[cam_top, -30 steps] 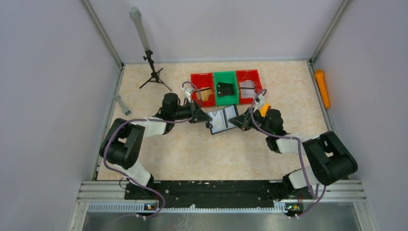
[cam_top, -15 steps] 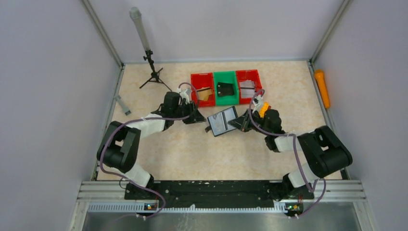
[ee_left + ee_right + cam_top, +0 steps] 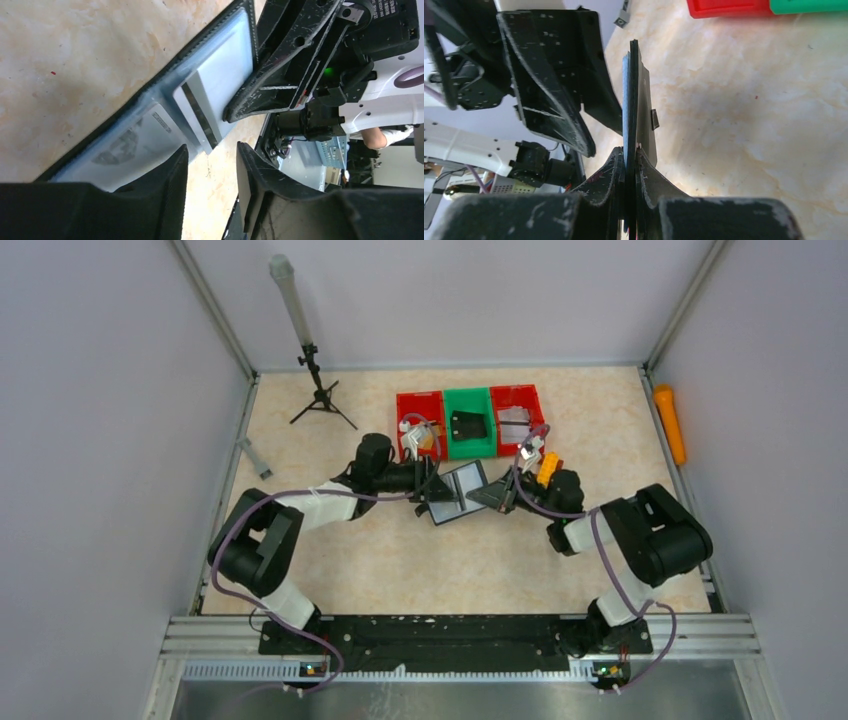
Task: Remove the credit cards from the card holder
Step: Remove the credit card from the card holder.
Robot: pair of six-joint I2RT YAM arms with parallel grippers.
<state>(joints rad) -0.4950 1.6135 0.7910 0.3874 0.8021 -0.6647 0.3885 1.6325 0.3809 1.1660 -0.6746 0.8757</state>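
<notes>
The card holder (image 3: 458, 494) is over the middle of the table (image 3: 400, 550), with the left gripper (image 3: 428, 492) at its left side and the right gripper (image 3: 494, 496) at its right edge. Three bins stand side by side behind it: left bin (image 3: 420, 396), middle bin (image 3: 469, 393), right bin (image 3: 516, 390). A case (image 3: 468, 425) lies in the middle bin. A tripod (image 3: 320, 400) stands at the far left. A cylinder (image 3: 669, 424) lies along the table's right edge.

Card holder (image 3: 131, 141) glossy inside, smooth marbled table (image 3: 75, 50)
</notes>
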